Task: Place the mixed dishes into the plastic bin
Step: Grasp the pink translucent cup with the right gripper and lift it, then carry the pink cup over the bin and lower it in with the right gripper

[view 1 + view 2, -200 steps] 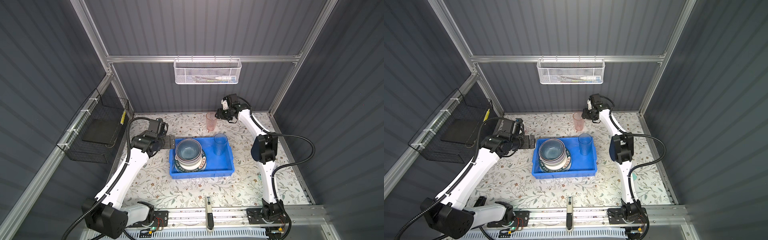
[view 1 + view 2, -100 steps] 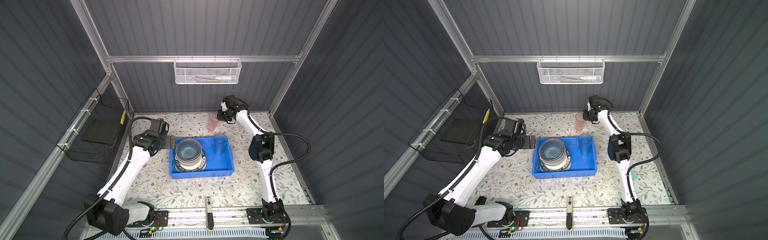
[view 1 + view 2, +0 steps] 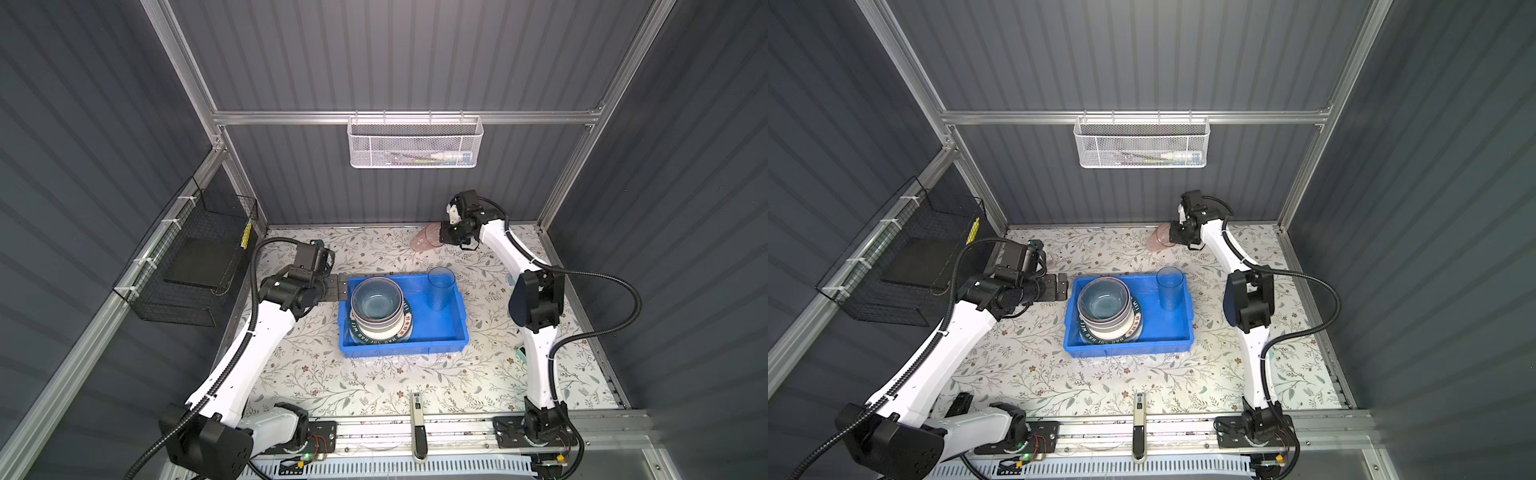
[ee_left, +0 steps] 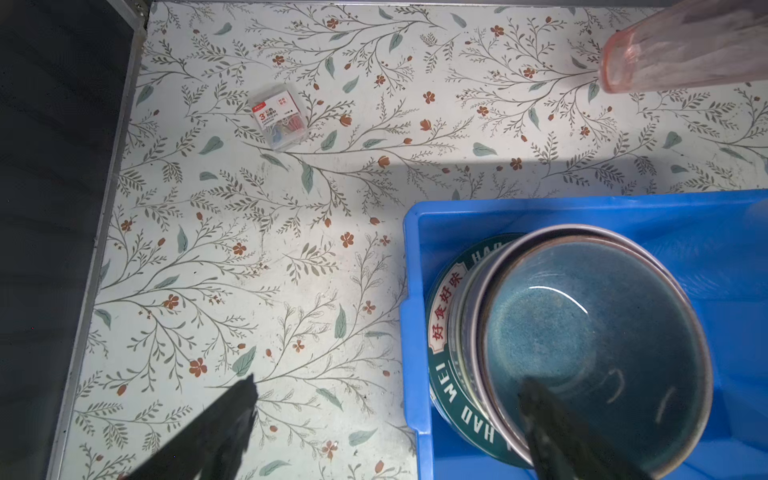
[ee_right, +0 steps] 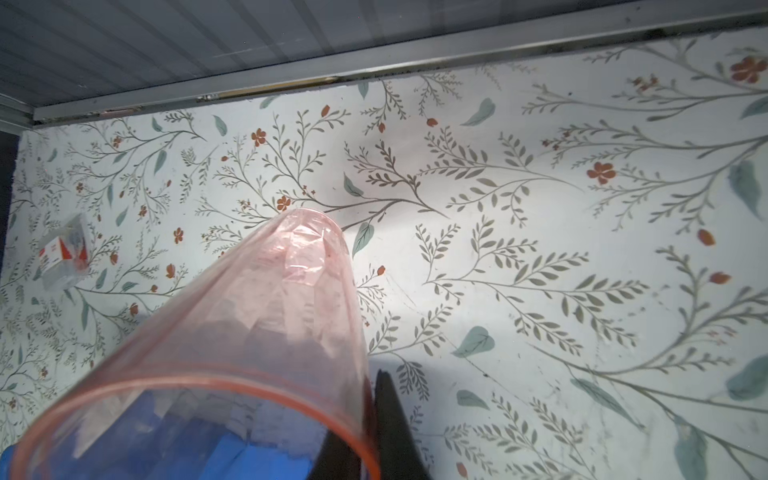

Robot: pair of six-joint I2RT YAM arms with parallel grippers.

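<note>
Near back wall [image 3: 395, 195]: pink tumbler [image 3: 424, 241] rim in right claw [image 5: 368, 432].

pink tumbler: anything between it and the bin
Nothing visible lies between the pink tumbler and the bin. Inside, the blue tumbler stands in the far right corner, nearest it; the bowl stack fills the left.

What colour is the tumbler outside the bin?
Translucent pink; the tumbler shows best in the right wrist view.
</note>
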